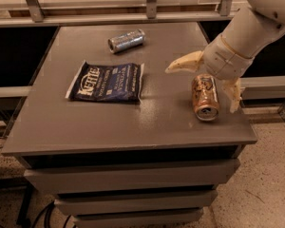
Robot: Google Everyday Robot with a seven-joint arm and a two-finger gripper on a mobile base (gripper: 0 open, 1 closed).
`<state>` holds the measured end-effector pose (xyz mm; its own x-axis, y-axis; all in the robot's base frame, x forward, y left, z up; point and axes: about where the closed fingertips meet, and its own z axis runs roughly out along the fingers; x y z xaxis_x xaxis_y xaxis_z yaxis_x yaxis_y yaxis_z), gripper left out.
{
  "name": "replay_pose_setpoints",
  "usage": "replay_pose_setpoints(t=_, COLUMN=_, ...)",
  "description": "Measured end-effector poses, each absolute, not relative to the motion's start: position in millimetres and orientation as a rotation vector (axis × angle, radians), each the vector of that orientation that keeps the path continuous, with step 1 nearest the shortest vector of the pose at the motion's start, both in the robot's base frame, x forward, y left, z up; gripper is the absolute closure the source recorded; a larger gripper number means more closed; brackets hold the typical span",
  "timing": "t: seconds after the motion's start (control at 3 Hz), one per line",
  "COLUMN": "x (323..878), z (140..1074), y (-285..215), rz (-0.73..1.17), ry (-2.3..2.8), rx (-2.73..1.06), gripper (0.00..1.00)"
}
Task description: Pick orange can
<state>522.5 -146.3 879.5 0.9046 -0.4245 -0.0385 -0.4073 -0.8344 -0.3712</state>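
The orange can (204,98) lies on its side near the right front of the grey table (109,122), its silver top facing the front edge. My gripper (205,82) hangs over the can's rear end, open. One cream finger (183,63) reaches out to the left of the can and the other finger (233,93) points down along its right side. The fingers straddle the can without closing on it.
A silver-blue can (126,40) lies on its side at the back of the table. A dark blue Kettle chip bag (108,81) lies flat left of centre. The table's right edge is just beyond the orange can. Drawers sit below the tabletop.
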Motion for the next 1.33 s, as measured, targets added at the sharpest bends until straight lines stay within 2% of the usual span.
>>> replay_pose_setpoints(t=0.67, x=527.8, z=863.9, y=-149.1, rz=-0.048, ry=0.618, rx=-2.732, gripper=0.0)
replay_pose_setpoints(t=1.0, x=529.4, z=858.4, y=-151.2, rz=-0.031, ry=0.624, rx=-2.753, gripper=0.16)
replay_pose_setpoints(t=1.33, x=529.5, z=854.5, y=-152.4, rz=-0.01, ry=0.629, rx=-2.767, gripper=0.4)
